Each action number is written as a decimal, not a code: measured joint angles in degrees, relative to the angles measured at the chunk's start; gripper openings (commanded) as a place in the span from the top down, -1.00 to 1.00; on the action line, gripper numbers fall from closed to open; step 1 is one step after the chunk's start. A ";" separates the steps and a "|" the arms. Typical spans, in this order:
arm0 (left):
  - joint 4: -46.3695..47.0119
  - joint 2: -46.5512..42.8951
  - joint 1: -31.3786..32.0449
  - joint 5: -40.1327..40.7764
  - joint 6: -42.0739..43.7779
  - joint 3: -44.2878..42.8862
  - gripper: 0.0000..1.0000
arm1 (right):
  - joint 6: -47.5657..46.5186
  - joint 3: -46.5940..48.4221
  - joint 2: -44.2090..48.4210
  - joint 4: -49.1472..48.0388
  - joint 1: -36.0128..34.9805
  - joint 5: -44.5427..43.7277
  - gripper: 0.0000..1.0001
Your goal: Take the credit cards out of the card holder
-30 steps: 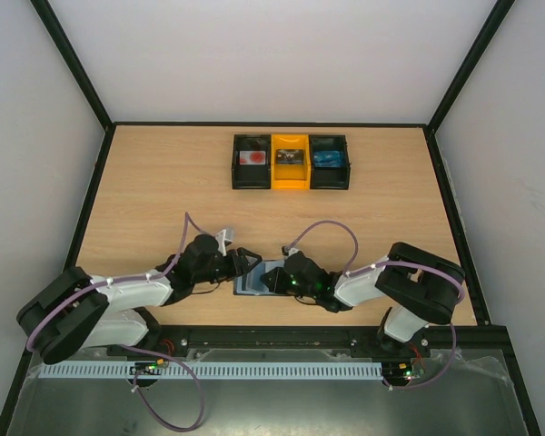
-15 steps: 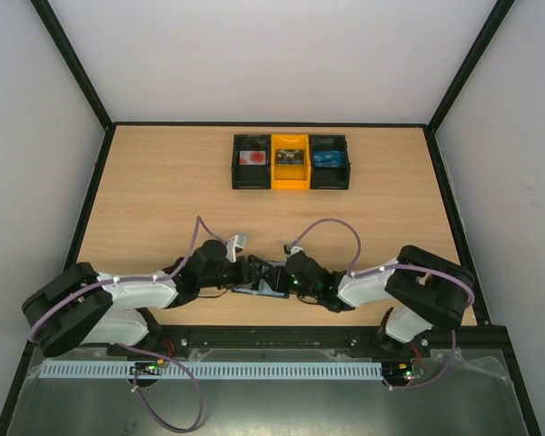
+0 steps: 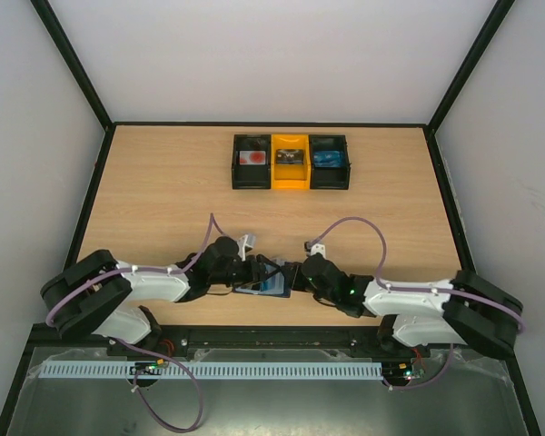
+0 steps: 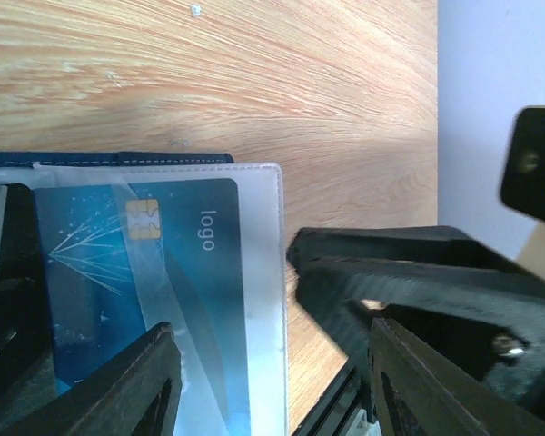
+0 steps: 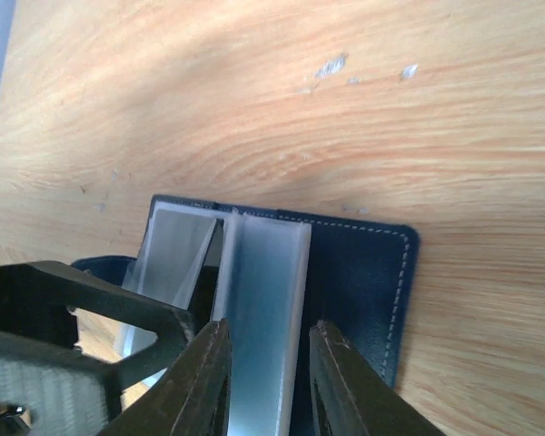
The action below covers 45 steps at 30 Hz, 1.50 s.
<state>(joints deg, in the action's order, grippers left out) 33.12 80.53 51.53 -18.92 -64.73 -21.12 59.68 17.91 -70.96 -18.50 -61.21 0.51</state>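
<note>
Card holder (image 5: 354, 272) lies open near table's (image 3: 163, 182) front edge.

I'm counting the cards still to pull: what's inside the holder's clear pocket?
A blue card with a gold chip and the word "logo" shows through the holder's clear pocket. Its lower edge is covered, and whether more cards sit behind it cannot be seen.

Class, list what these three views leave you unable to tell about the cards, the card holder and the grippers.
1. Card count: left wrist view shows one blue credit card; the clear sleeve and frame edges hide any others.
2. Right gripper: right wrist view, fingers flank a pale pocket; pinching or merely straddling is unclear.
3. Boxes: top view, contents too small.
4. Card holder: top view, partly covered by the left gripper.
</note>
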 measured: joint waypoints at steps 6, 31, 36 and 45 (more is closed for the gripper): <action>-2.40 -0.63 0.33 1.60 0.35 -0.70 -0.13 | -0.55 -0.57 9.16 5.14 0.00 -2.78 0.49; -12.35 -2.14 -2.08 8.37 3.50 -0.57 0.03 | -0.79 3.85 -7.54 -1.81 0.00 4.61 0.73; -10.36 -0.44 -2.08 8.17 3.69 -0.57 0.02 | -0.72 2.75 -8.63 -1.81 0.00 2.69 0.77; -5.33 2.84 -2.10 6.71 3.63 -0.57 0.13 | 0.37 -0.44 -9.64 -7.76 0.00 1.01 0.79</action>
<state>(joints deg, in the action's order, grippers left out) 27.79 83.37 49.43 -12.21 -61.10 -21.69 60.05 17.47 -80.60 -26.26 -61.21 1.52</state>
